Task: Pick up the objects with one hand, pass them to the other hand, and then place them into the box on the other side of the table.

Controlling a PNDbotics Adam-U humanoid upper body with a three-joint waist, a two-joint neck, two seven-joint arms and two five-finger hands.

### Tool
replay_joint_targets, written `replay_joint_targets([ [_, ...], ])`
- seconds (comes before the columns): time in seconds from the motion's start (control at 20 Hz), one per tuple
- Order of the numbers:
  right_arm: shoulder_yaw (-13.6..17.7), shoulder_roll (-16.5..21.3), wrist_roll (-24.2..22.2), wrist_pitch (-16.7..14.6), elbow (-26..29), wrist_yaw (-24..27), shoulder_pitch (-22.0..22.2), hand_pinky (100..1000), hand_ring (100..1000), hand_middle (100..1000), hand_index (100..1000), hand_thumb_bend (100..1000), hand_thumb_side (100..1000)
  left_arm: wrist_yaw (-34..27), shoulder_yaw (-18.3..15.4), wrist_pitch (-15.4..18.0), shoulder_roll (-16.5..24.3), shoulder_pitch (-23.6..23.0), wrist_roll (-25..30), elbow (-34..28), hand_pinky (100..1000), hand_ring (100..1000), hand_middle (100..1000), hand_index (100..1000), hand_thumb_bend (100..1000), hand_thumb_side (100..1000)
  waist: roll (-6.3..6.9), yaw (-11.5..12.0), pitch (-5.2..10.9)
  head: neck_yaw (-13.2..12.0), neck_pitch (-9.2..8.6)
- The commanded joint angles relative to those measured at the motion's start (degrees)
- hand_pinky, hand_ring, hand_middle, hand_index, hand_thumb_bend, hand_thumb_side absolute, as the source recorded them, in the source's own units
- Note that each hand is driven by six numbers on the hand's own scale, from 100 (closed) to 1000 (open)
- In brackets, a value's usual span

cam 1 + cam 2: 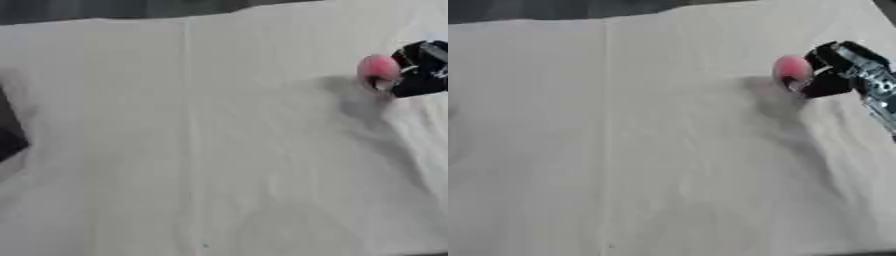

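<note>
The right hand comes in from the right edge, black with a silver, metal-looking arm section behind it. Its fingers are curled around a pink object, which sits at the hand's leftward tip, held up off the desk. The object is rounded and slightly egg-shaped, with a smooth, matte-looking surface; its long axis runs roughly side to side in the view, though the blur makes the exact tilt hard to judge. Just below and to the left of the hand, a soft grey shadow falls on the cloth.

Outward from the hand, the desk is covered by a pale, off-white cloth with gentle wrinkles and one long straight crease running from the far edge toward the near one, well to the left of the hand. Far to the left, at the view's edge, a dark shape shows; what it is cannot be told.
</note>
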State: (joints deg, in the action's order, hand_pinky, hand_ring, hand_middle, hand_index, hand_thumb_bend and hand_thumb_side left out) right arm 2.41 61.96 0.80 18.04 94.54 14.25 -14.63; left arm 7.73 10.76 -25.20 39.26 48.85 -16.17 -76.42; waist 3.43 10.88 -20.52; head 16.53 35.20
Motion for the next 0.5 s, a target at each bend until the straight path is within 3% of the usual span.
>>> replay_joint_targets([
  [0.05, 1.45, 2.78, 1.50, -0.41, 2.94, 1.20, -0.63, 740, 738, 453, 511, 269, 100, 0.55, -0.74, 0.05, 2.40, 0.46, 0.22, -0.36, 752, 738, 775, 722, 864, 460, 0.62, -0.28, 2.80, -0.35, 0.49],
  [0.5, 0.95, 2.20, 5.82, 0.39, 9.50, 2.01, -2.83, 742, 733, 443, 504, 276, 100, 0.21, -1.06, 0.10, 2.58, -0.48, 0.02, -0.52, 745, 735, 775, 724, 865, 459, 1.00, -1.39, 4.71, -1.06, 1.88],
])
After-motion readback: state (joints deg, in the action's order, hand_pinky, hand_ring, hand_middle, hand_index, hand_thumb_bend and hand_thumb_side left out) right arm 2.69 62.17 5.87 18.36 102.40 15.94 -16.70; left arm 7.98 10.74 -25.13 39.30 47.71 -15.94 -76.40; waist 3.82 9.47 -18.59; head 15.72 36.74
